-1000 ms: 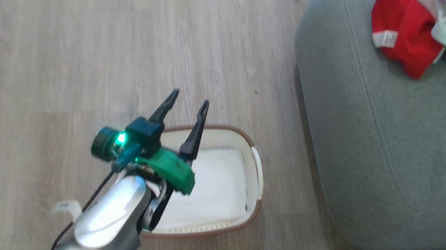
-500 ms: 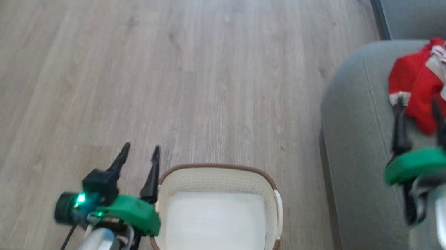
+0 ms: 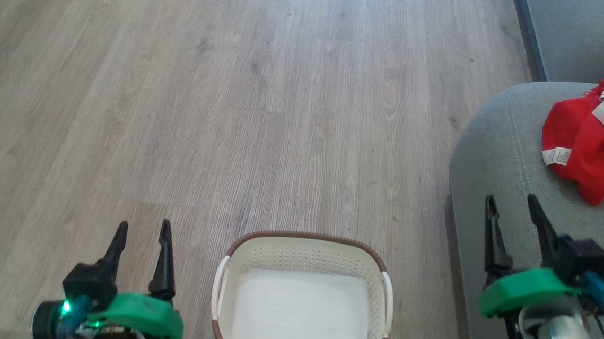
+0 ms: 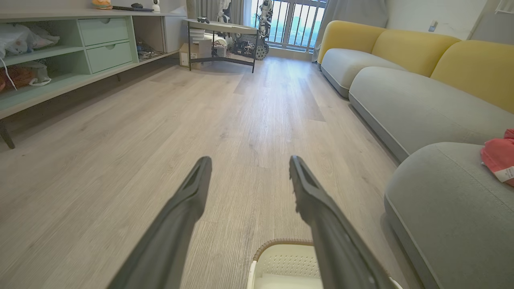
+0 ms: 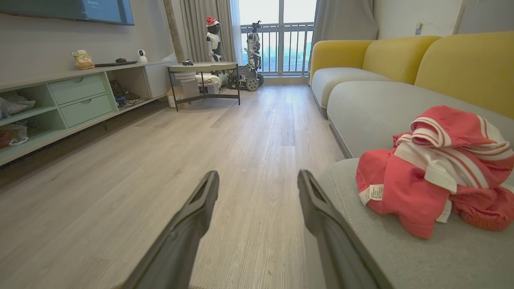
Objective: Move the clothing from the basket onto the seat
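Basketball clothing on the sofa seat, laundry basket bare, both arms drawn back.

The red-and-white basketball clothing (image 3: pixel 591 142) lies in a crumpled heap on the grey sofa seat (image 3: pixel 500 151). It is well apart from the white laundry basket (image 3: pixel 308 237) on the wood floor (image 3: pixel 232 106), whose bare white bottom shows nothing left inside. Half a second ago the right gripper (image 3: pixel 511 198) was close against the heap. It has since come away and hovers over the seat's front corner, clear of the cloth, fingers spread wide and holding nothing. The head camera has swung too, so the basket's shift in that view is not its own move. The left gripper (image 3: pixel 144 223), seen over the basket a second ago, now sits just beside its left side above the floor, fingers likewise spread and empty. Both grippers point forward, side by side, in what looks like a rest pose. I judge the transfer finished.
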Controlling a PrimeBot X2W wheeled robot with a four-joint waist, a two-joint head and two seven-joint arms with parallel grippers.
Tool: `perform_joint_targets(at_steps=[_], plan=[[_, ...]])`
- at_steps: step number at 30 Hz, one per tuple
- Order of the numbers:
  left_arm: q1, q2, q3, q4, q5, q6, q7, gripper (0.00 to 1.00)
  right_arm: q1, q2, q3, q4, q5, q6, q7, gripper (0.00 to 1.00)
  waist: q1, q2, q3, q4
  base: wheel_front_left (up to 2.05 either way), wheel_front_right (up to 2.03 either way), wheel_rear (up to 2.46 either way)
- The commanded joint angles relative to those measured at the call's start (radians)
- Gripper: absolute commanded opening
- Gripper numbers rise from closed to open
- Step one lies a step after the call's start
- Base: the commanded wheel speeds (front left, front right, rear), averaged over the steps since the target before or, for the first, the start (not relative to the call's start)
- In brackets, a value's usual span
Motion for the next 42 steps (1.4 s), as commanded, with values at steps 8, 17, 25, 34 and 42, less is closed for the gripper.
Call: perform_joint_targets(at_steps=[8, 17, 25, 34, 42], plan=[[0.038, -0.013, 0.108, -0.035, 0.038, -0.027, -0.013, 1.00, 0.066, 0.006, 0.028, -0.069, 0.050, 0.000, -0.009, 1.00, 0.0001, -0.0001, -0.007, 0.004, 0.00, 0.00, 0.00], [0.067, -0.037, 0.145, -0.033, 0.061, -0.055, -0.013, 1.00, 0.087, 0.006, 0.036, -0.080, 0.060, 0.000, -0.009, 1.00, 0.0001, -0.0001, -0.010, 0.005, 0.00, 0.00, 0.00], [0.063, -0.060, 0.162, -0.024, 0.080, -0.085, -0.013, 1.00, 0.091, 0.006, 0.047, -0.076, 0.066, 0.000, -0.009, 1.00, 0.0001, -0.0001, -0.007, 0.004, 0.00, 0.00, 0.00], [0.055, -0.075, 0.174, -0.015, 0.095, -0.113, -0.013, 1.00, 0.087, 0.006, 0.048, -0.066, 0.070, 0.000, -0.009, 1.00, 0.0001, -0.0001, -0.003, 0.004, 0.00, 0.00, 0.00], [0.041, -0.089, 0.174, -0.001, 0.108, -0.133, -0.013, 1.00, 0.082, 0.006, 0.049, -0.052, 0.074, 0.000, -0.009, 1.00, 0.0001, -0.0001, -0.006, 0.000, 0.00, 0.00, 0.00]])
